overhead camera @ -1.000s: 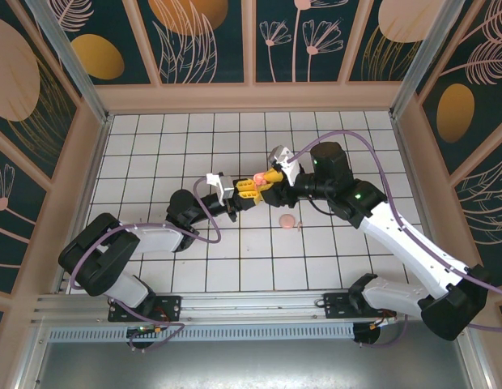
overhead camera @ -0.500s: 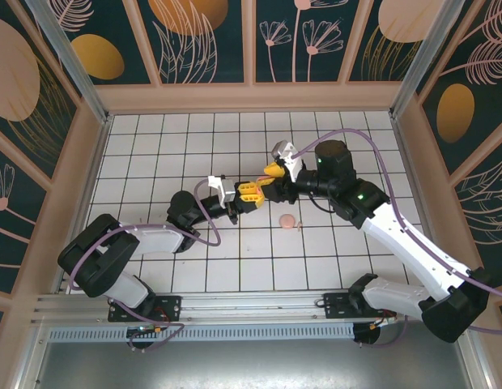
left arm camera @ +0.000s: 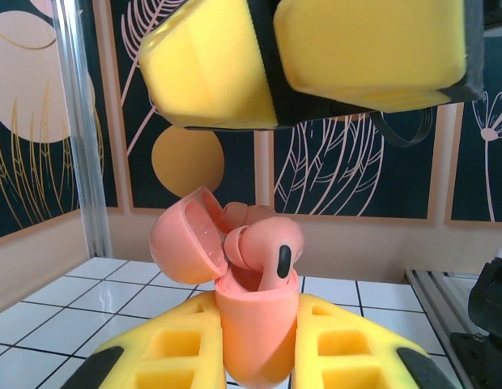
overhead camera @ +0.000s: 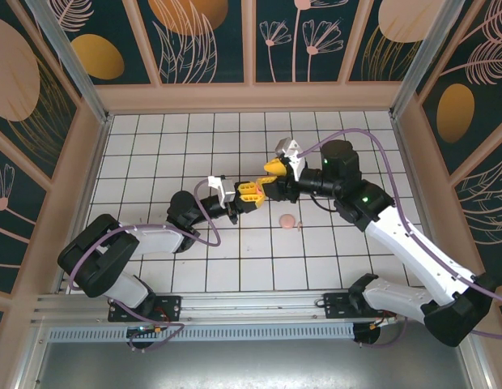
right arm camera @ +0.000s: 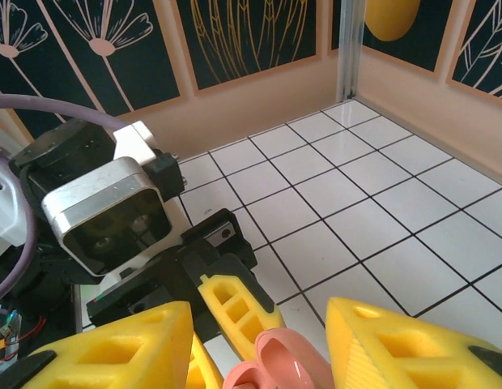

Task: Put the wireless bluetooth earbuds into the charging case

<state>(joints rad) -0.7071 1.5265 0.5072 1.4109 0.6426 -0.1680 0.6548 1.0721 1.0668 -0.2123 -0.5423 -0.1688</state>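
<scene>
Left gripper (overhead camera: 249,192) jaws clamped on open pink charging case (left arm camera: 255,328) held mid-scene, two earbuds in it, the front one tilted, right gripper (left arm camera: 271,57) jaws apart just above it: nudge it straight down to seat.

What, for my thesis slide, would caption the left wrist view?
Left tool grips the open pink charging case, two earbuds standing in it, right tool poised above.
</scene>
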